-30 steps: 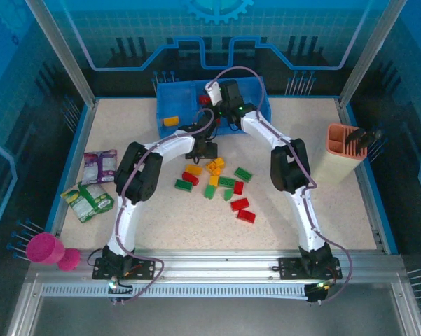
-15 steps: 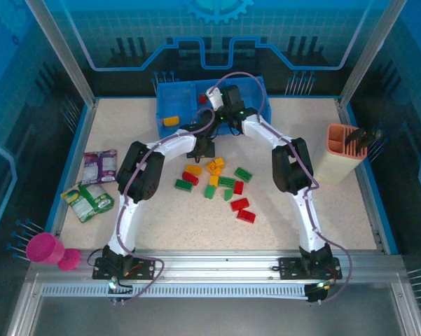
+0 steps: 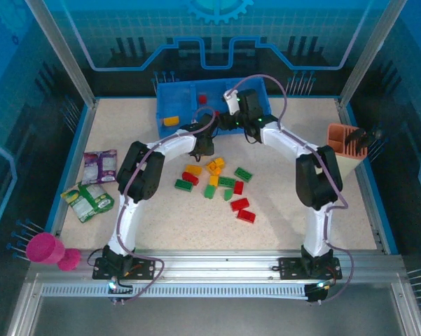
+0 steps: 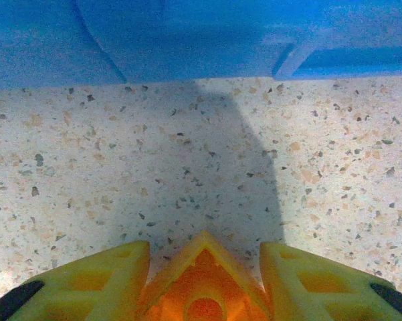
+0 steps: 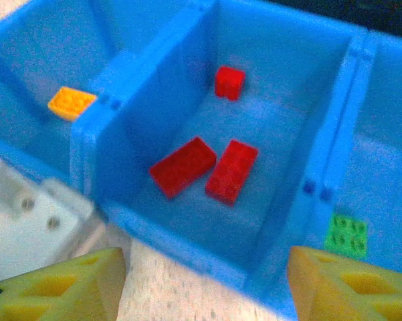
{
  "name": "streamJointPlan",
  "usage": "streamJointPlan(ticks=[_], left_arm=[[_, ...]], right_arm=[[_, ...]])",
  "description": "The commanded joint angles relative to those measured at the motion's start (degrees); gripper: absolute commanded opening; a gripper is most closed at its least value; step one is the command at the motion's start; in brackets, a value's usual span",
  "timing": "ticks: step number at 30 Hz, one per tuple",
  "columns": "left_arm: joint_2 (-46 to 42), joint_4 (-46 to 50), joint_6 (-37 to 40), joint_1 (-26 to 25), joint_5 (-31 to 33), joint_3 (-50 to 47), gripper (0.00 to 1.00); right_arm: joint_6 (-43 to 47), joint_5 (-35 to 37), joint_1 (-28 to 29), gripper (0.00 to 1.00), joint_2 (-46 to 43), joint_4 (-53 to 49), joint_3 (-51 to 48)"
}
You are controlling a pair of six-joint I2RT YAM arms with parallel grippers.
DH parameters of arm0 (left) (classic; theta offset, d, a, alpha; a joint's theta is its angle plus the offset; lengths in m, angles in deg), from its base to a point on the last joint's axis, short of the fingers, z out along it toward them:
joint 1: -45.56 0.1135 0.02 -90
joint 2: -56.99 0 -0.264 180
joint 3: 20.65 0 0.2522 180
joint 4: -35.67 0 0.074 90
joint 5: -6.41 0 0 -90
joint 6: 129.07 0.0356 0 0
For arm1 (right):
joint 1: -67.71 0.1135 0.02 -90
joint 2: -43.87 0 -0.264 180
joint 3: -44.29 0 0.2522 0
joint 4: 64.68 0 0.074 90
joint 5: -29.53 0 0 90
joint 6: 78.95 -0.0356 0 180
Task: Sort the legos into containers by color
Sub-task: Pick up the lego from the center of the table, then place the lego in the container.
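The blue tray [image 3: 162, 105] stands at the back of the table with its three containers side by side. In the right wrist view the middle one [image 5: 281, 114] holds three red legos [image 5: 182, 166], the left one an orange lego [image 5: 71, 102], the right one a green lego [image 5: 346, 235]. My right gripper [image 5: 204, 267] hangs open and empty over the tray's front rim [image 3: 239, 112]. My left gripper [image 4: 204, 249] is closing on an orange-yellow lego [image 4: 204, 294], low over the table in front of the tray [image 3: 204, 148]. Several red, green and orange legos [image 3: 226, 182] lie loose mid-table.
A purple packet [image 3: 99, 166] and a green packet [image 3: 89, 201] lie at the left. A magenta cup [image 3: 45, 248] lies on its side at the near left corner. An orange-pink slotted holder [image 3: 343, 150] stands at the right edge.
My right gripper opened over the middle compartment and drew back to the right. My left gripper's fingers closed in on the orange-yellow lego.
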Motion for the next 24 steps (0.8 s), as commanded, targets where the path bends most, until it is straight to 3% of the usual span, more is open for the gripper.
streamJointPlan(ticks=[1, 11, 24], left_arm=[[-2.82, -0.60, 1.08, 0.02, 1.81, -1.31, 0.40], [-13.87, -1.03, 6.78, 2.36, 6.32, -1.47, 0.41], [-10.93, -5.65, 10.94, 8.63, 6.36, 1.67, 0.41]], right_arm=[[-3.95, 1.23, 0.53, 0.66, -6.02, -1.00, -5.93], [-12.97, -5.32, 2.77, 0.66, -13.26, -3.67, -19.94], [-19.76, -9.03, 6.19, 0.69, -5.16, -7.49, -14.15]])
